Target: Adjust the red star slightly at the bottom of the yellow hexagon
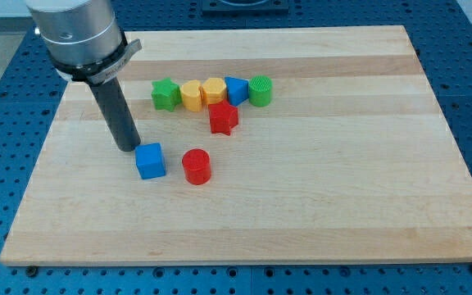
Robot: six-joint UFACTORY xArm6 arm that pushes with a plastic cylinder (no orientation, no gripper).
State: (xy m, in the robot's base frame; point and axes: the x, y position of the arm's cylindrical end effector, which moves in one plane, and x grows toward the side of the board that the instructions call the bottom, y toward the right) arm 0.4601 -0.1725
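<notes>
The surface [318, 213] is a pale wooden board, smooth, with faint grain bands, lying on a blue perforated bench [6, 90]. The arm's grey metal housing [76, 33] carries a straight dark rod; there is no gripper, so nothing opens, closes or holds. My tip [129, 148] rests on the board just to the view's left of the blue cube [150, 161], close beside it; whether it touches I cannot tell.

A row of small blocks sits toward the view's top: green star [165, 94], yellow heart-like block [191, 95], yellow hexagon [214, 89], blue triangle-like block [236, 89], green cylinder [260, 90], packed side by side. The red star [223, 119] lies directly below the hexagon, touching or nearly so. A red cylinder [196, 166] stands apart, beside the cube.

All look like matte, hard plastic. The star is probably light and rigid and should slide easily on wood, but its points could make it spin; a gentle push against a flat notch near its middle seems safest
</notes>
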